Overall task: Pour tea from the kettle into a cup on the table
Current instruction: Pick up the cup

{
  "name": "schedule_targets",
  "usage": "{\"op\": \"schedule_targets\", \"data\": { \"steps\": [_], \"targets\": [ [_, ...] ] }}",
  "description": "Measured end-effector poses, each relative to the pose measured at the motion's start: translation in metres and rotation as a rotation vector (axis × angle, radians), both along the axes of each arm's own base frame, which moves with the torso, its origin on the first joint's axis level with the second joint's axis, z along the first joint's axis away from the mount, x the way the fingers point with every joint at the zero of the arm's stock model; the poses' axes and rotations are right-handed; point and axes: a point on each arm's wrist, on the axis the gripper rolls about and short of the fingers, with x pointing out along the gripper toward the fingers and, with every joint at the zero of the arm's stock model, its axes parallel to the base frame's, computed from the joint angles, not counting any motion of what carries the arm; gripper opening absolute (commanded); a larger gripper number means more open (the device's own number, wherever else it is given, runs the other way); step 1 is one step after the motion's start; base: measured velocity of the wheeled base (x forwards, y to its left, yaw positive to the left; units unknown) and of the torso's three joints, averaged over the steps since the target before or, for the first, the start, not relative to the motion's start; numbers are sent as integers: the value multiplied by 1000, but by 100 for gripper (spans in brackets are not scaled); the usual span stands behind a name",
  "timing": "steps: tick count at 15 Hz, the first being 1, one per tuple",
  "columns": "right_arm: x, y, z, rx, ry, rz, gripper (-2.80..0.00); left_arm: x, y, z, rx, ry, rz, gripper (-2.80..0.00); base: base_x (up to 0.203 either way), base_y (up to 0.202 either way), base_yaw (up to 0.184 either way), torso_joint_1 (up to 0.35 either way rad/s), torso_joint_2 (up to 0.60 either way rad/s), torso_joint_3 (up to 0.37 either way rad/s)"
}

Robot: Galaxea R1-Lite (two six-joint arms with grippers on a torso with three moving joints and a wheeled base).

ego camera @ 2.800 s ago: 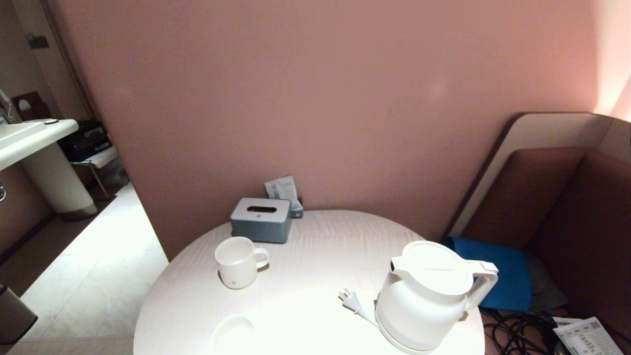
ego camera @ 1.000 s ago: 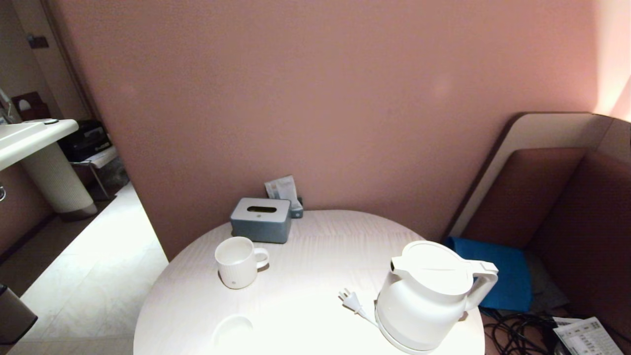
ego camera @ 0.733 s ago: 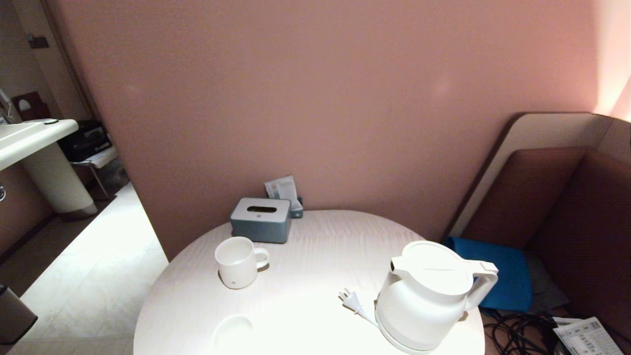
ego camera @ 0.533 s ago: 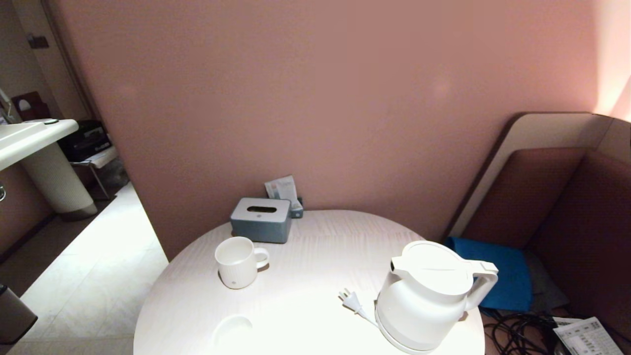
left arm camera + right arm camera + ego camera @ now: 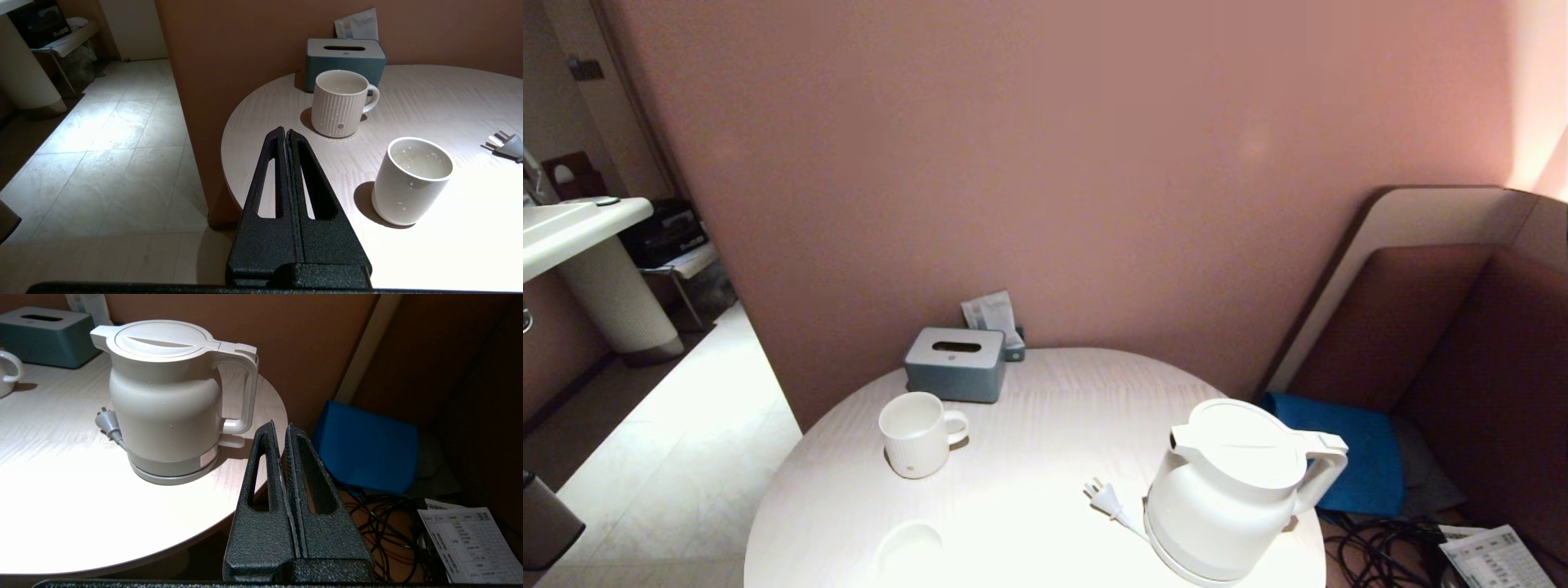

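pink wall backs a round white table (image 5: 1045, 408), with pale floor tiles (image 5: 678, 457) stretching off to the left. left gripper (image 5: 286, 132) hangs off the table's near left edge, its two black fingers pressed together on nothing, well short of the crockery. nearest it on the table stands the cup (image 5: 412, 179), a plain handleless tumbler, upright, washed out in the bright patch in the head view. behind it sits a ribbed mug (image 5: 918, 434) with its handle to the right, and further back a grey-blue tissue box (image 5: 956, 363) against the wall. a plug (image 5: 1100, 494) lies on the tabletop just left of the kettle (image 5: 1235, 490), which stands upright on its base near the right edge, lid down, handle pointing right. right gripper (image 5: 280, 430) waits beyond that edge, just short of the handle, fingers together and empty. a blue cushion (image 5: 1347, 457) lies on the seat further right.
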Motion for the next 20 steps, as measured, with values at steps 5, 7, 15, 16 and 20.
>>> {"op": "schedule_targets", "data": {
  "steps": [5,7,15,16,20],
  "targets": [
    [0,0,0,0,0,0,-280,0,0,0,0,-1,0,-280,0,0,0,0,0,0],
    [0,0,0,0,0,0,-280,0,0,4,0,-37,4,-280,0,0,0,0,0,0],
    [0,0,0,0,0,0,-280,7,0,115,-103,-81,-5,-280,0,0,0,0,0,0],
    [0,0,0,0,0,0,-280,21,0,131,-140,-42,-7,-280,0,0,0,0,0,0],
    [0,0,0,0,0,0,-280,82,-4,171,-294,203,-104,-280,0,0,0,0,0,0]
  ]
}}
